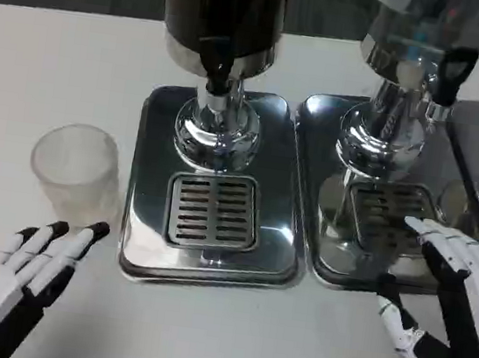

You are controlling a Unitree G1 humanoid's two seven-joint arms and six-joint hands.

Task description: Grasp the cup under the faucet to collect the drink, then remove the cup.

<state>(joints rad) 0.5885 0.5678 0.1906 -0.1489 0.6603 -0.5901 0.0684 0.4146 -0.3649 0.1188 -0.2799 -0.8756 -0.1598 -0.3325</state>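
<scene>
Clear unlabelled cup (75, 172) beside open left hand (39, 257)

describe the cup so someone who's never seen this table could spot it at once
Find the left drink dispenser on its shiny steel tray. Left of that tray, on the bare white table, stands the cup, just beyond the left hand. It alone is frosted translucent plastic, not metal.

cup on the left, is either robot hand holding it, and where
Nothing is held. The left robot hand lies open just short of the cup; the right robot hand is open by the right dispenser's tray.
</scene>
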